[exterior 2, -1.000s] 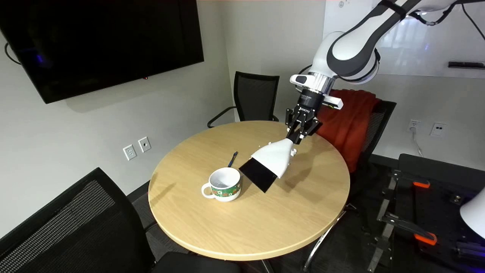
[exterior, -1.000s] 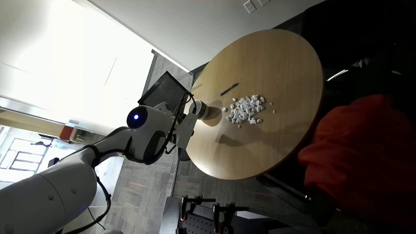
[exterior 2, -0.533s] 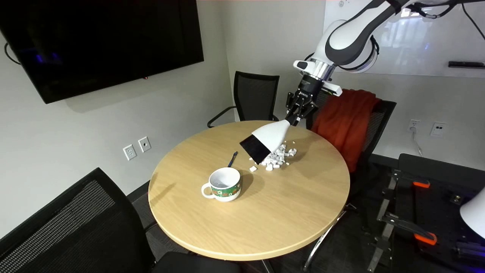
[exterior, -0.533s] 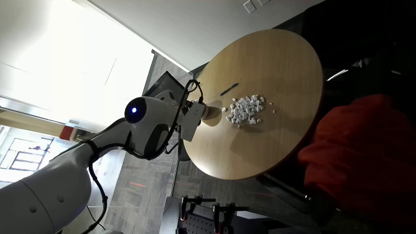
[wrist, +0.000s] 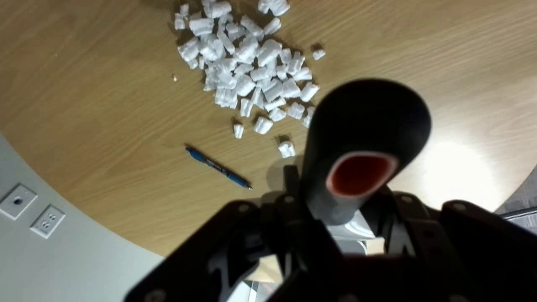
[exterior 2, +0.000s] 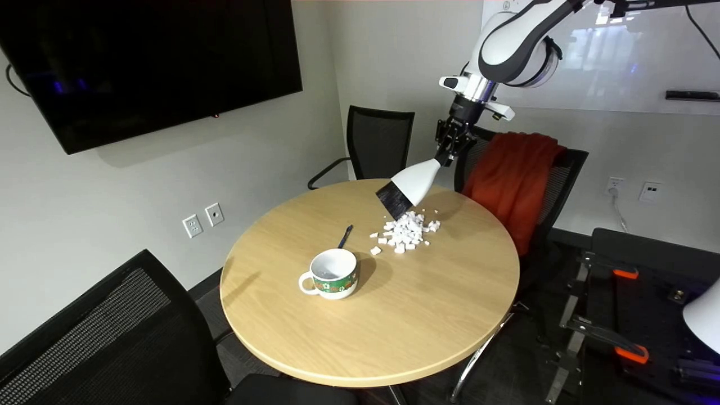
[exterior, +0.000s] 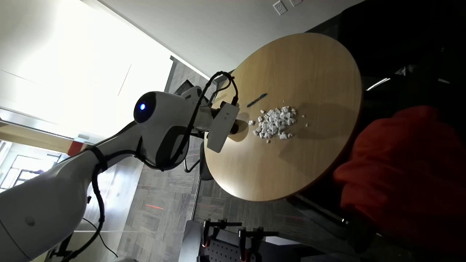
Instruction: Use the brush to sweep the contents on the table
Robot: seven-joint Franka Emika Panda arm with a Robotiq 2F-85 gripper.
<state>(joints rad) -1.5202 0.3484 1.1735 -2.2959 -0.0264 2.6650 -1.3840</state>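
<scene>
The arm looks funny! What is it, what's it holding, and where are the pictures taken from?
The arm is a robot, and it ends in a hand. The hand is shut on a brush, with its bristles slanting down. On the table are a heap of white bits, meant for sweeping, plus a pen and a cup. Two pictures come from cameras standing away from the robot. The wrist view comes from a camera riding on the arm, looking past the hand. What seems to be the brush's handle looks big there because it's so near.
</scene>
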